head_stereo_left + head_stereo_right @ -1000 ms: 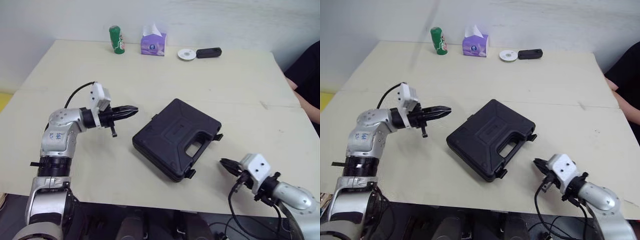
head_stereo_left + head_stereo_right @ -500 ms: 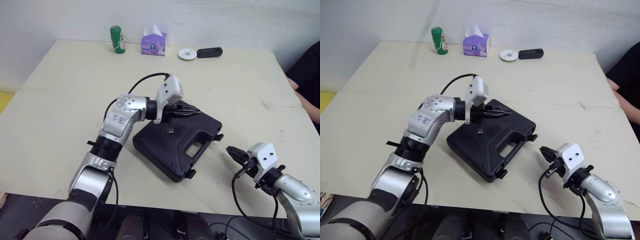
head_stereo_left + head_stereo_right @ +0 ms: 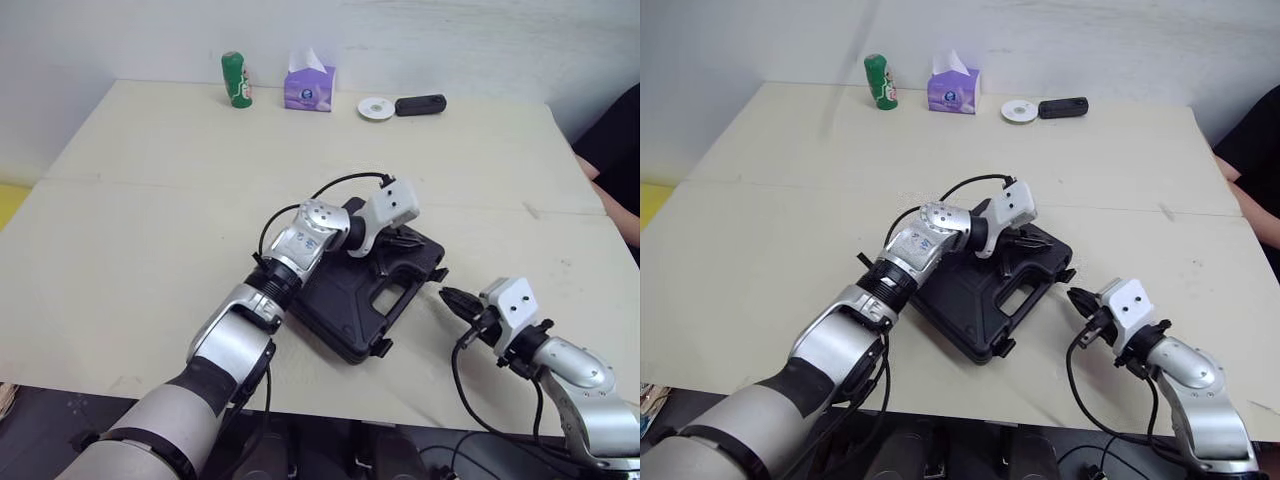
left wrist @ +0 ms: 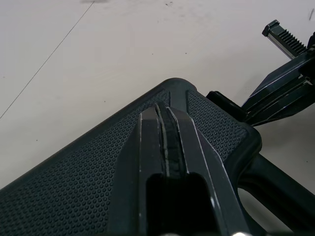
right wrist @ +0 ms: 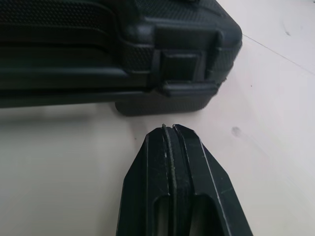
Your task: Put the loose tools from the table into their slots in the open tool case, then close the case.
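1. The black tool case (image 3: 335, 300) lies in the middle of the table (image 3: 150, 200), lid down.
2. The left gripper (image 3: 405, 240) is over the lid's corner by the handle, fingers pressed together and empty.
3. The right gripper (image 3: 447, 296), fingers also together and empty, points at a side latch (image 5: 183, 73) just beside it.

Left end effector (image 4: 164, 110) hangs over the tool case (image 3: 335, 292), right end effector (image 3: 449, 296) just beside it.

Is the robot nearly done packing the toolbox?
Nearly. The tool case is already closed, so the tools look packed. The left end effector, shut, is over the lid; the right end effector, shut, points at a latch. Latching may remain.
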